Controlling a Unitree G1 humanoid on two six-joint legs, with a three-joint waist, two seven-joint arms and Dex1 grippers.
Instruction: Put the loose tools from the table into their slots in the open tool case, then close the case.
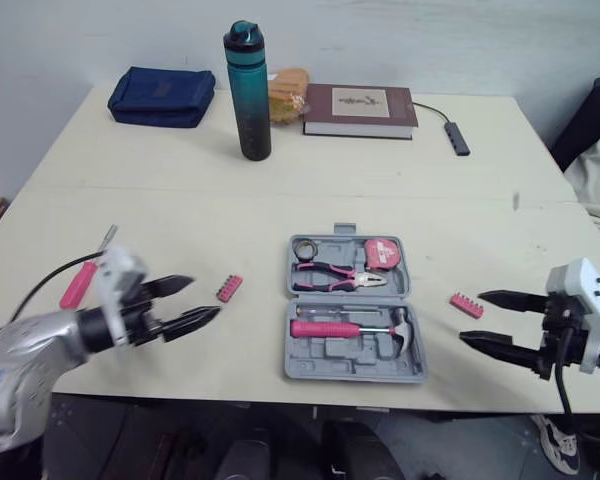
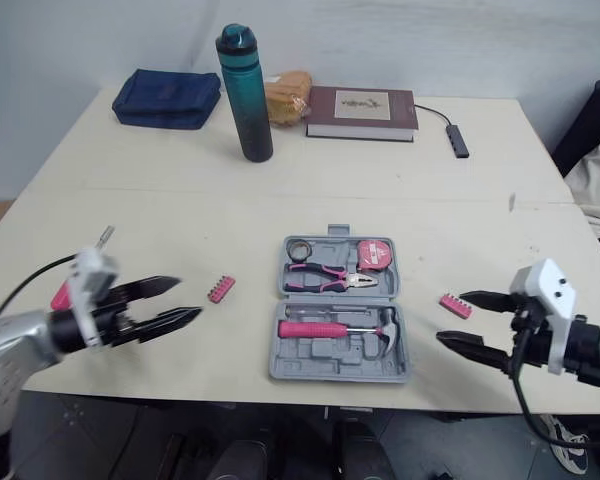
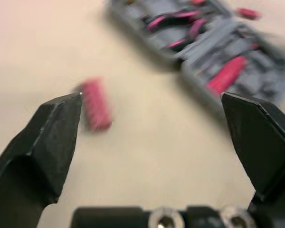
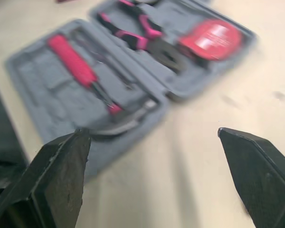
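Fig.: L gripper, fingers wide apart, empty; pink bit strip lies just ahead of tips, betw. them & open tool case near front edge of table, long axis oblique to fingers. R gripper likewise spread, empty; second bit strip just beside its far fingertip

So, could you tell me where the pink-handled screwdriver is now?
In the left eye view the pink-handled screwdriver lies on the table at the robot's left, partly behind the left gripper, left of the tool case.
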